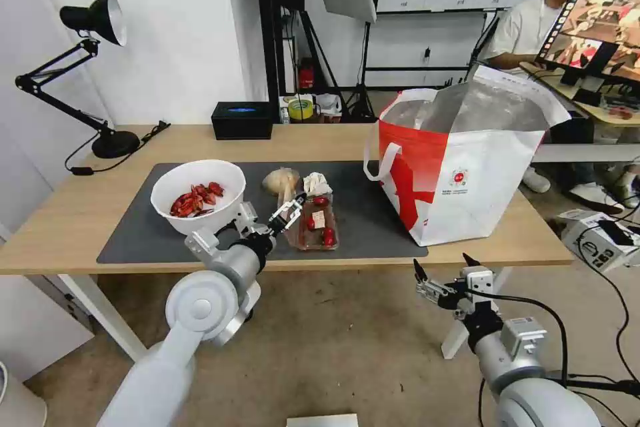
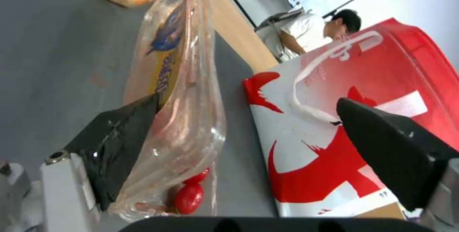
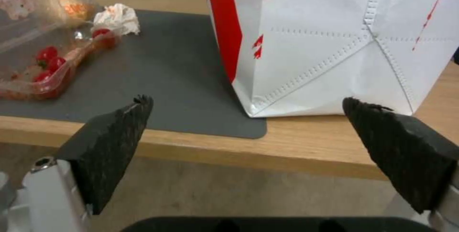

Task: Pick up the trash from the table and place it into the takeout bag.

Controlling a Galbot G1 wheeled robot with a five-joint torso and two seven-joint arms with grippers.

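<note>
Left of the takeout bag (image 1: 467, 173), on the grey mat (image 1: 133, 240), we see the white bowl (image 1: 198, 195), then the bun (image 1: 280, 180) and napkin (image 1: 316, 183). The left gripper (image 1: 291, 211) sits at the clear tray (image 1: 319, 221); the left wrist view shows what the head view hides: jaws wide apart, one finger (image 2: 117, 142) against the tray's wall. Below the table edge (image 1: 507, 250) near the bag, the right gripper (image 1: 441, 268) hangs wide open, holding nothing.

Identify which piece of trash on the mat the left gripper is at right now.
The clear plastic tray with red scraps: the left gripper, open, has one finger against its edge. The white bowl, bun-like lump and crumpled napkin lie apart from it.
</note>
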